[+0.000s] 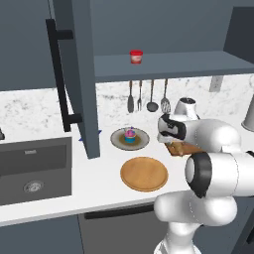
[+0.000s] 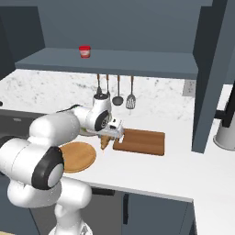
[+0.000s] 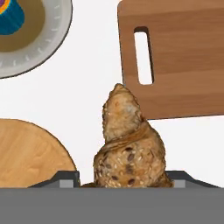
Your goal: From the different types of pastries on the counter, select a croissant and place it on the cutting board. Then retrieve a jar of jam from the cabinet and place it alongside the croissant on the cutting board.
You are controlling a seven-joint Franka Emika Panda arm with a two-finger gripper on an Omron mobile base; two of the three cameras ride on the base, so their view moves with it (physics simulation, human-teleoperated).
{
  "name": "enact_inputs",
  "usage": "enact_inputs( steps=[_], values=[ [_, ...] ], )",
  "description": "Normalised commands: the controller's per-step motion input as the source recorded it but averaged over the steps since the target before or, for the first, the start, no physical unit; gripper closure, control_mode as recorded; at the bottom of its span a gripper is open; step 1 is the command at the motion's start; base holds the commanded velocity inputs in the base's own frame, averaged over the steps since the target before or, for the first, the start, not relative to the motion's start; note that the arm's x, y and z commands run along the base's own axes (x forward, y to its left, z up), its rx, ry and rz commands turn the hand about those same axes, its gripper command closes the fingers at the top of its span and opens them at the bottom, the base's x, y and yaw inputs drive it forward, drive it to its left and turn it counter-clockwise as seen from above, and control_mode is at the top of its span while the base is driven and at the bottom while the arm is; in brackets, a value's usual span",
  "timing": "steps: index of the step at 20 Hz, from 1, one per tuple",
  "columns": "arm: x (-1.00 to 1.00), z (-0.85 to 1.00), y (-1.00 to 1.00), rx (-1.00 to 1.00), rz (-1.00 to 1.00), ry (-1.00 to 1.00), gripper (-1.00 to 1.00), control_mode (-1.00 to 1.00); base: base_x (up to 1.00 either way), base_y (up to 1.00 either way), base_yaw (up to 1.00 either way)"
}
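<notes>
On my left base view, far left, I have the dark sink [image 1: 34,171] set into the counter [image 1: 99,186]. Next comes the open cabinet [image 1: 163,64] door with its long black bar handle [image 1: 59,74]. Up on the cabinet shelf stands the jar of jam [image 1: 136,56], red-lidded and alone. Under the shelf, utensils [image 1: 148,96] hang on the wall. Below them, a grey plate [image 1: 119,141] carries the cupcake [image 1: 130,134], pink on top with a blue wrapper. Just in front of that plate lies a round wooden plate [image 1: 144,173], bare.

Further right, my arm blocks most of the cutting board [image 1: 179,148] in this view. From the right base view I see it better: the cutting board [image 2: 142,141] lies flat on the counter, with nothing on it. The gripper [image 2: 106,139] hangs just off its left short end, above the white worktop between the round plate and the board.

The hand view confirms the grip: the croissant [image 3: 129,144] sits pinched between the fingertips [image 3: 61,179], jaws drawn in against its sides, the pastry pointing away from the hand. Its tip reaches toward the corner of the board near the handle slot [image 3: 143,56], and it is clear of the counter. In the right base view the croissant [image 2: 105,142] hangs below the hand, tip down.
</notes>
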Motion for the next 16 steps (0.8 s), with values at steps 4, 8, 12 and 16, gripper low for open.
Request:
enact_inputs(
  steps=[4, 8, 12, 16],
  values=[
    [0.49, 0.3, -0.81, 0.0, 0.0, 0.08, 1.0, -1.0, 0.0, 0.0, 0.0],
    [0.11, -0.12, -0.51, 0.0, 0.0, 0.01, 1.0, -1.0, 0.0, 0.0, 0.0],
    [0.23, -0.32, -0.03, 0.0, 0.0, -0.04, 1.0, -1.0, 0.0, 0.0, 0.0],
    [0.4, -0.51, 0.0, 0.0, 0.0, -0.1, 1.0, -1.0, 0.0, 0.0, 0.0]
  ],
)
